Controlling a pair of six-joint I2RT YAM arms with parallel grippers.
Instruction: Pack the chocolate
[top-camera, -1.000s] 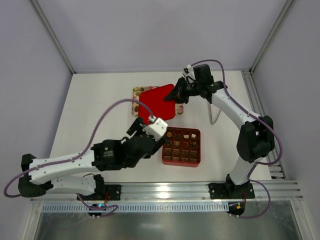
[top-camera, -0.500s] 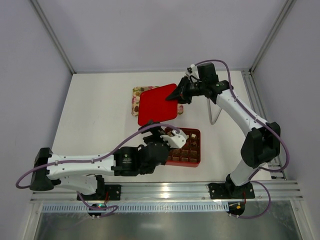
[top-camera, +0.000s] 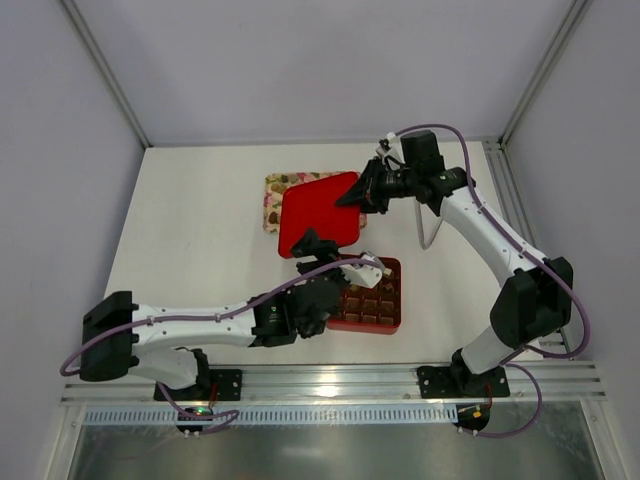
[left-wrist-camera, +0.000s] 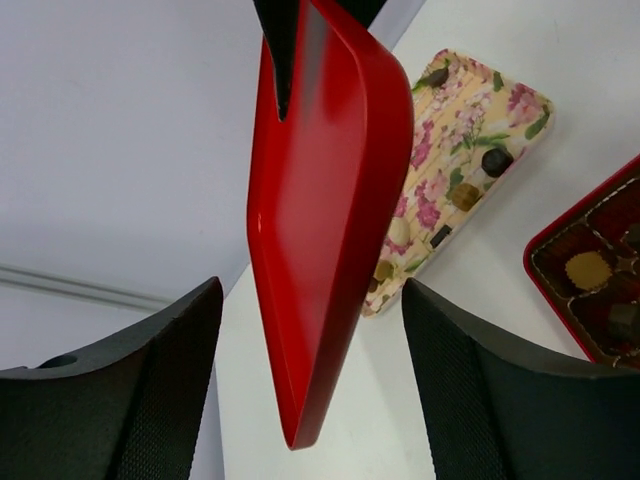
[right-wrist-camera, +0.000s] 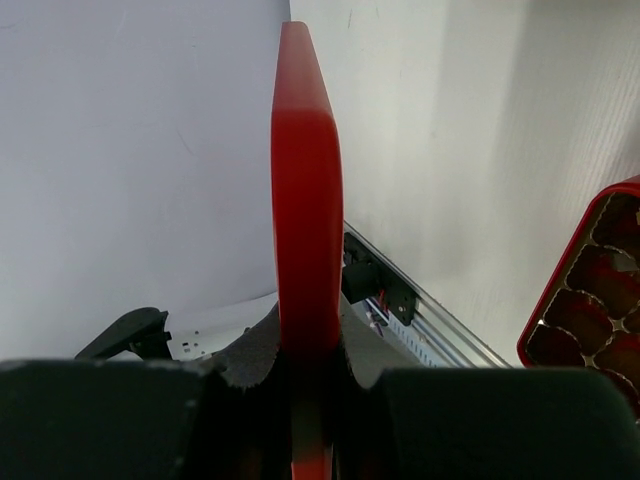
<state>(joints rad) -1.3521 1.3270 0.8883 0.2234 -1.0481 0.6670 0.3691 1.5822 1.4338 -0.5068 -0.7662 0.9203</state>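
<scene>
My right gripper (top-camera: 358, 193) is shut on the far right edge of the red box lid (top-camera: 320, 213) and holds it tilted above the table. In the right wrist view the lid (right-wrist-camera: 306, 150) stands edge-on between the pads, with the gripper (right-wrist-camera: 305, 345) clamped on it. My left gripper (top-camera: 315, 252) is open at the lid's near corner. In the left wrist view that corner (left-wrist-camera: 320, 250) hangs between the spread fingers (left-wrist-camera: 160, 380) without touching them. Chocolates (top-camera: 368, 297) fill only part of the red box (top-camera: 398, 300) with its brown insert. A few pieces (left-wrist-camera: 465, 195) lie on the floral tray (left-wrist-camera: 450, 110).
The floral tray (top-camera: 275, 190) lies behind the lid, mostly covered by it in the top view. A thin metal loop (top-camera: 430, 228) stands right of the lid. The red box (left-wrist-camera: 545, 255) shows at the right edge of the left wrist view.
My left arm has stretched forward and right over the box, bringing its open gripper up to the lid's near corner. The right gripper has carried the lid slightly to the right.
</scene>
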